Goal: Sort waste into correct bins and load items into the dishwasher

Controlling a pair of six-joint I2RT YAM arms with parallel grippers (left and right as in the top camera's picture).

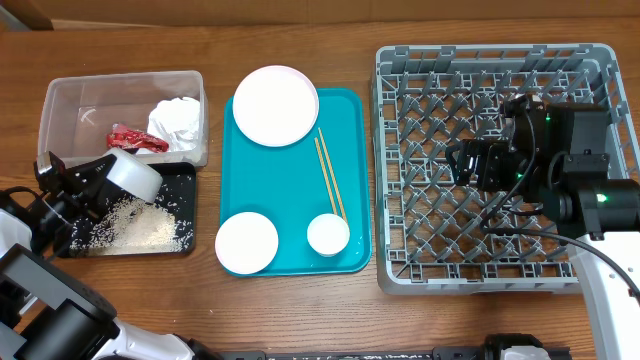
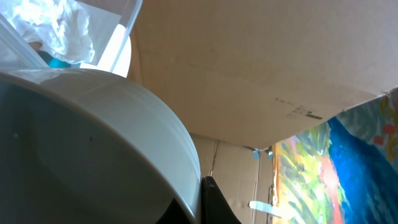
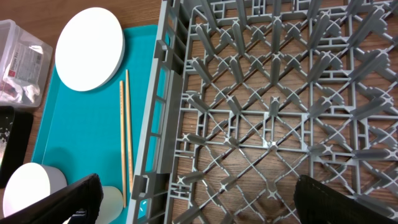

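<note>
White round bowl [image 1: 135, 172], clamped tilted by left gripper [image 1: 108, 172] over rice-strewn flat black tray [image 1: 183, 185] at nine o'clock; right gripper [image 1: 462, 165] agape above unloaded grey plastic lattice rack [image 1: 385, 150] at three o'clock.

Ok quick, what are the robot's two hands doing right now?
Left gripper: closed, holding the white bowl.
Right gripper: open, holding nothing.

A teal serving tray [image 1: 280, 185] carries a white plate [image 1: 275, 105], small bowl [image 1: 246, 242] and cup [image 1: 328, 234], plus pale wooden chopsticks [image 1: 330, 180]. At three o'clock, the grey dish rack [image 1: 430, 250] shows a diagonal lattice. At nine o'clock: clear tub [image 1: 70, 110], red wrapper [image 1: 135, 140], white napkin [image 1: 178, 122], white tilted bowl [image 1: 135, 172], black tray [image 1: 185, 190] speckled with white rice [image 1: 135, 225].
</note>
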